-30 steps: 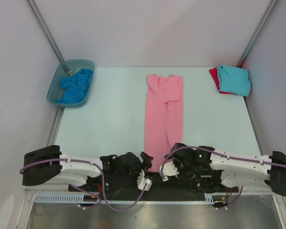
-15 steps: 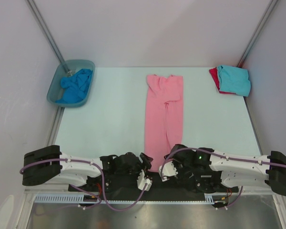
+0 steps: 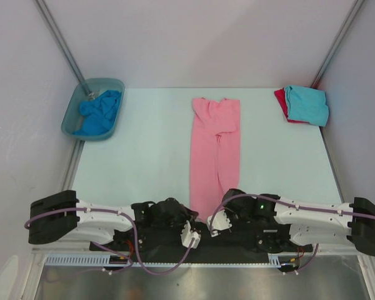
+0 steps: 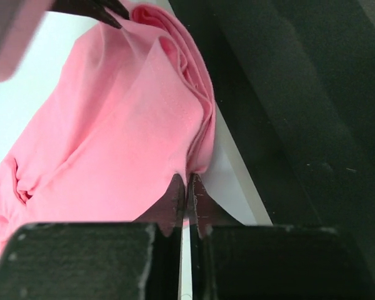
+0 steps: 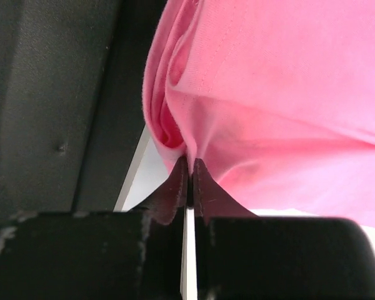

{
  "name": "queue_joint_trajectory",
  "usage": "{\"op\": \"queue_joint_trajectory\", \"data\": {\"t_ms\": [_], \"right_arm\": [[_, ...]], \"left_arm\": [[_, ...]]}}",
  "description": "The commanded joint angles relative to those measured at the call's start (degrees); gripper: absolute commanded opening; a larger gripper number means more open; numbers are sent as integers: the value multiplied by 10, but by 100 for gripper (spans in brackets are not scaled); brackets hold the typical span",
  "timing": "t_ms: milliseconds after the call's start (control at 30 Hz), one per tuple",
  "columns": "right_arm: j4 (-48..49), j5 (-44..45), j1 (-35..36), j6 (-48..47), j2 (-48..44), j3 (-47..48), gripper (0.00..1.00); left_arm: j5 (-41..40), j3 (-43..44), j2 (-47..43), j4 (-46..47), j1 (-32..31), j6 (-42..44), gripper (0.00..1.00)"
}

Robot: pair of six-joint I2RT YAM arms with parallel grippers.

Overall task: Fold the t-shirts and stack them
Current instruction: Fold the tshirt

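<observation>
Left gripper: its jaws are pinched together on the near left corner of the pink t-shirt.
Right gripper: it is clamped the same way on the near right corner.
Where it lies: the shirt is a long narrow strip running straight ahead from between both grippers.
Handling: expect light, limp cloth in several layers, which may slide apart. Pinch through all of them at the corners.
Other tees: the turquoise t-shirt lies on the red t-shirt, far ahead and right of the right gripper. The blue t-shirt sits crumpled in the tub, far ahead and left of the left gripper.
In the way: nothing ahead on the table. The black base strip is just beside the fingertips.
</observation>
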Motion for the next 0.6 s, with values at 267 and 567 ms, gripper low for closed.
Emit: {"op": "queue_joint_trajectory", "data": {"t_ms": [267, 567], "right_arm": [[-61, 51, -55, -41, 5, 115, 0], [-91, 53, -164, -92, 8, 165, 0]], "left_arm": [[31, 92, -69, -84, 88, -17, 0], [78, 145, -75, -158, 182, 38, 0]]}}
